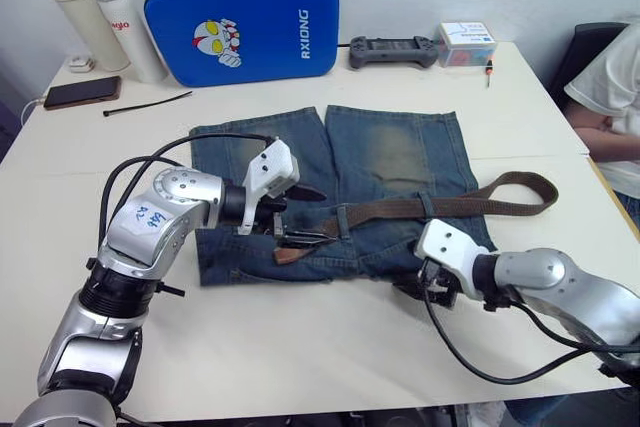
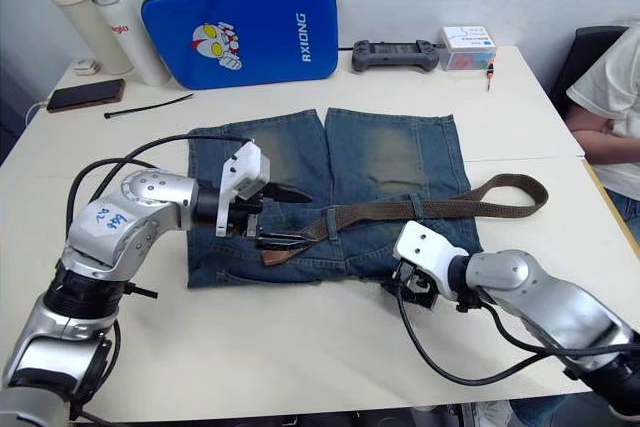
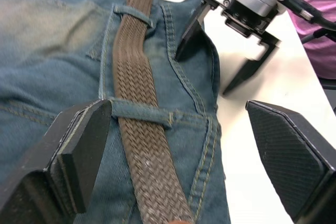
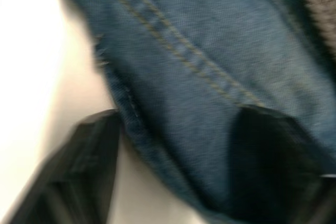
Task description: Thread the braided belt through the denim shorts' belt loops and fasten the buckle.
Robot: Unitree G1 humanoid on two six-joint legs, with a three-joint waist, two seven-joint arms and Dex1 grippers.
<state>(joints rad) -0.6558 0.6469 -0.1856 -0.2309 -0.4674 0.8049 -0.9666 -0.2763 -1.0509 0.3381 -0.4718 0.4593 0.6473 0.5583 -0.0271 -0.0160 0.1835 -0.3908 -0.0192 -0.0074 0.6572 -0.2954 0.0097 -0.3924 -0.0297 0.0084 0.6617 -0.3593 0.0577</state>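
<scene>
Two claws worked at the denim shorts (image 1: pixel 370 187) spread on the worktop (image 1: pixel 300 347); braided belt (image 1: pixel 440 205) ran along the near waistband under belt loops (image 3: pixel 139 113) | left claw (image 1: pixel 293 215) released, fingers astride the belt | right claw (image 3: pixel 226 59) released, straddling the shorts' right waistband edge

**Colours and patterns on the table**

The denim shorts (image 1: pixel 400 162) are blue with faded yellowish patches on both legs and tan stitching. The braided belt (image 1: pixel 440 207) is dark brown with a woven herringbone texture and a lighter tan tip. The case (image 1: pixel 240 22) is bright blue, black-edged, with a white cartoon figure. The table (image 1: pixel 300 347) is cream-white.
</scene>
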